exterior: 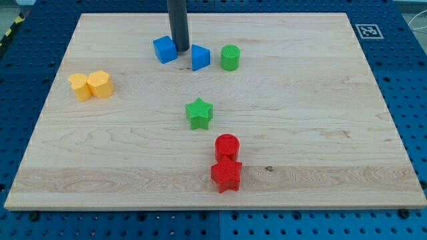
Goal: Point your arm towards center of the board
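Observation:
My rod comes down from the view's top and my tip (181, 50) rests on the wooden board (320, 120) near its top edge. It stands between a blue cube (165, 49) just to its left and a blue triangular block (200, 57) just to its right. A green cylinder (230, 58) stands right of the blue triangular block. A green star (199, 113) lies near the board's middle, below and slightly right of my tip.
Two yellow blocks (91, 85) sit side by side, touching, at the view's left. A red cylinder (227, 146) touches a red star (226, 175) below it, toward the view's bottom. A marker tag (367, 31) sits at the top right corner.

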Tool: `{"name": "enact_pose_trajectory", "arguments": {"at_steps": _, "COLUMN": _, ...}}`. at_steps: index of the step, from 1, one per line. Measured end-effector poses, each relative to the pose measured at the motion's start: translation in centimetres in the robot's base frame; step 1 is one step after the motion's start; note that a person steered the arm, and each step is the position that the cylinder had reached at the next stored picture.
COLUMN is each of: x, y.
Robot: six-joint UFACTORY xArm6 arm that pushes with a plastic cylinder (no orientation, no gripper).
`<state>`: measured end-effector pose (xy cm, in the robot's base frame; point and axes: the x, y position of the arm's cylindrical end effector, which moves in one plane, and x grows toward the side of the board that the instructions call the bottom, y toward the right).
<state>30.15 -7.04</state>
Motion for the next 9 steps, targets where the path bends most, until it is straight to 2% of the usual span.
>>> {"name": "enact_pose_trajectory", "arguments": {"at_steps": 3, "x": -3.5, "y": 5.7}}
{"name": "enact_pose_trajectory", "arguments": {"at_steps": 4, "x": -3.3, "y": 6.9}}
{"name": "enact_pose_trajectory", "arguments": {"at_steps": 6, "x": -3.2, "y": 14.7}}
{"name": "enact_pose_trajectory", "arguments": {"at_steps": 7, "x": -2.1, "y": 18.4}}
{"name": "enact_pose_trajectory", "arguments": {"at_steps": 9, "x": 5.5, "y": 20.2}}
